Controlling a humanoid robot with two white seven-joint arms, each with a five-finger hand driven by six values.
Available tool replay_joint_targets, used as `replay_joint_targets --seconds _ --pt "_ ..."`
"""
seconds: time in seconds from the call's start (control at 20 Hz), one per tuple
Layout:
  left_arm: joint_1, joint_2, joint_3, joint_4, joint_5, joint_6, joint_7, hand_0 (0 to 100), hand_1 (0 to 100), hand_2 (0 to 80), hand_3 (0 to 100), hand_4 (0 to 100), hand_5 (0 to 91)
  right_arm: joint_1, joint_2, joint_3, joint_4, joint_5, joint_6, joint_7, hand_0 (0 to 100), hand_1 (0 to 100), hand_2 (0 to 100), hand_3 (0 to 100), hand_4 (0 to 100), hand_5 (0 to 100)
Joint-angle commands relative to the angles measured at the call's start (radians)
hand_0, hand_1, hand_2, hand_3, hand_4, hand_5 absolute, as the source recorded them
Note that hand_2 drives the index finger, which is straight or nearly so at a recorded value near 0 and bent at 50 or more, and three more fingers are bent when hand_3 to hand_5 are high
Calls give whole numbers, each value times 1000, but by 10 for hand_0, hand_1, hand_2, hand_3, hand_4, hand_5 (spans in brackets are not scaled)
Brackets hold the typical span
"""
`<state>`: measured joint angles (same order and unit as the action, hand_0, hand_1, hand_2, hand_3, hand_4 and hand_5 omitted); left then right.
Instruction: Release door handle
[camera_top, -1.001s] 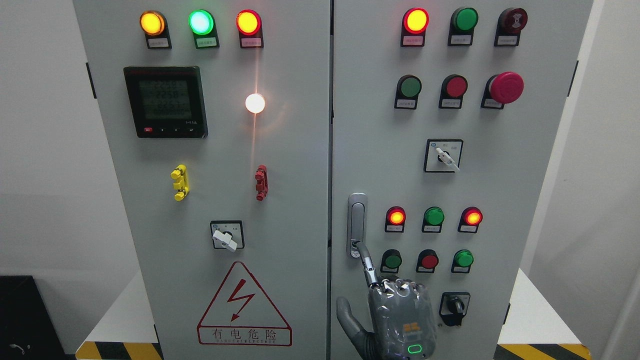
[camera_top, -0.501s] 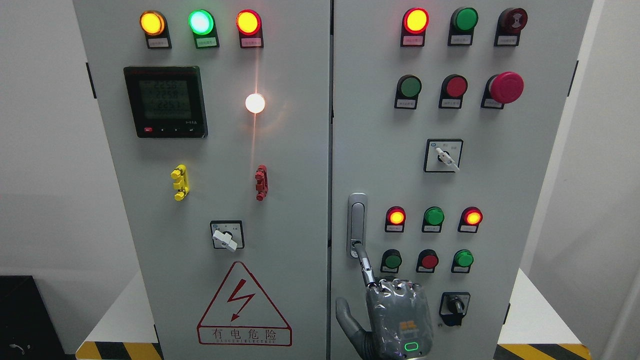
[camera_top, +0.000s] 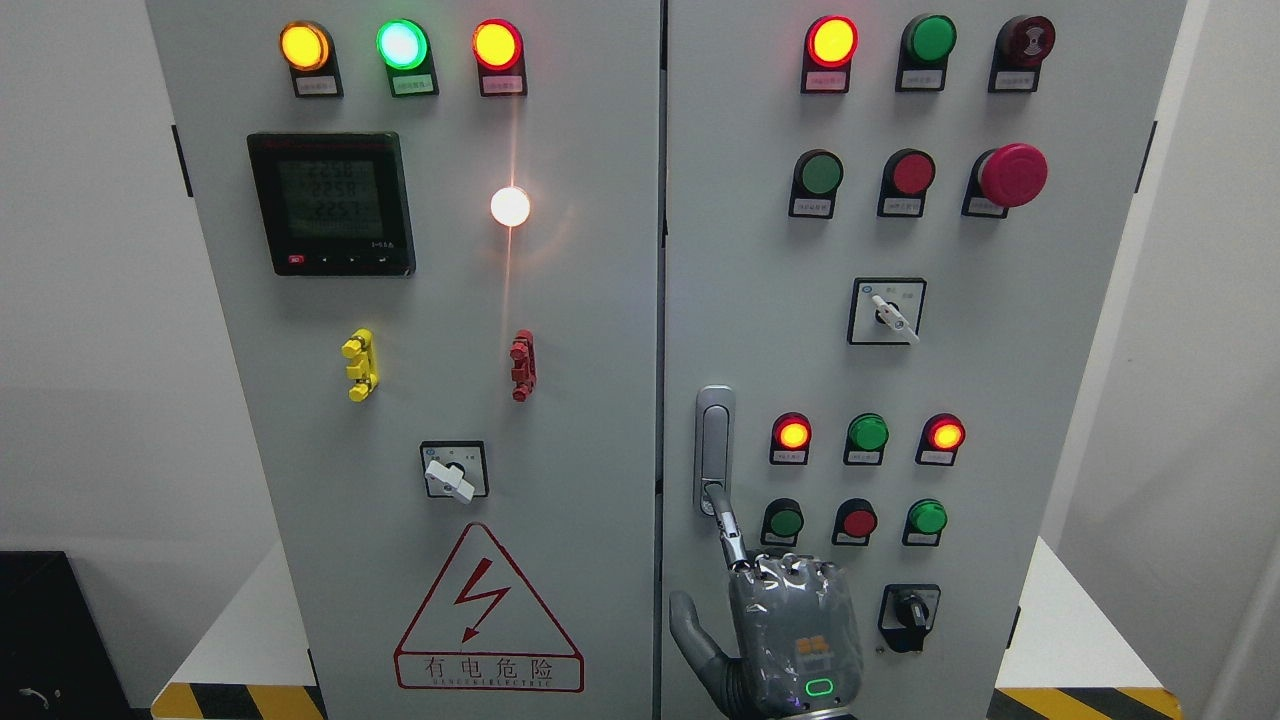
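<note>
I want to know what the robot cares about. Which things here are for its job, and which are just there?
For the job:
- door handle
- right hand, one finger stretched up to the handle's lower end
- right-hand cabinet door

Just there:
- coloured lights
- big red stop button
- meter screen
- turn switches
- lightning warning sign

door handle: shiny metal | cabinet door: matt painted metal

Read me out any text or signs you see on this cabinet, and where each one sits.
"有电危险": under the lightning bolt in the red warning triangle, on the left door.
Smaller line beneath it: too blurred to read.
Meter display digits: too faint to read reliably.
Label plates under lamps and buttons, and around the selector switch: too small to read.
</note>
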<state>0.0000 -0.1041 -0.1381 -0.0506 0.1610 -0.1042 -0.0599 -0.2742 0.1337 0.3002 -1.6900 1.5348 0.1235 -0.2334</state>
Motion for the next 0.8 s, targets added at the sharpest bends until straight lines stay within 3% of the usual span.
replay_joint_targets --seconds 0.0,0.75 --pt "9 0 0 1 0 0 0 120 556 0 0 0 0 -5 0 -1 16 -1 1 0 457 332 19 1000 1000 1000" --pt "8 0 0 0 0 0 0 120 556 0 0 0 0 -22 1 -3 32 -1 7 0 454 332 23 1000 1000 1000"
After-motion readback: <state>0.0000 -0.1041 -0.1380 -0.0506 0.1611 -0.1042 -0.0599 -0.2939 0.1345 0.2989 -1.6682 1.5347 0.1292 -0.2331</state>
